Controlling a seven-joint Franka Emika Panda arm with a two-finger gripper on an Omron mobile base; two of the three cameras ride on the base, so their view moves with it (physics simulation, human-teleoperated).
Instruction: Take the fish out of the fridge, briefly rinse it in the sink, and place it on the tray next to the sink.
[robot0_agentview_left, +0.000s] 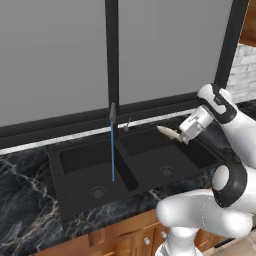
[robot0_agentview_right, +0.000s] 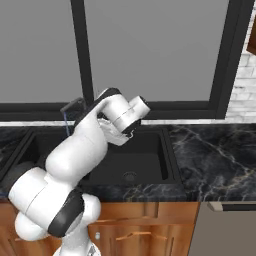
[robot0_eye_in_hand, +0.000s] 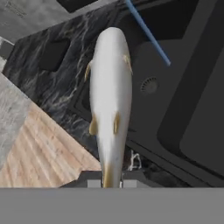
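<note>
The fish hangs in the air above the right basin of the sink, pinched at its tail by the gripper, whose fingers are clamped tight on it, its head pointing toward the faucet. A thin blue stream of water falls from the faucet into the sink's left basin, apart from the fish. Veined black marble counter surrounds the sink.

Both sink basins open; faucet w/ water stream blocks middle, prob. over left basin.

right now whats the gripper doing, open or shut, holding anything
gripper: shut on the slim silvery-white fish, held over the black double-basin sink.
</note>
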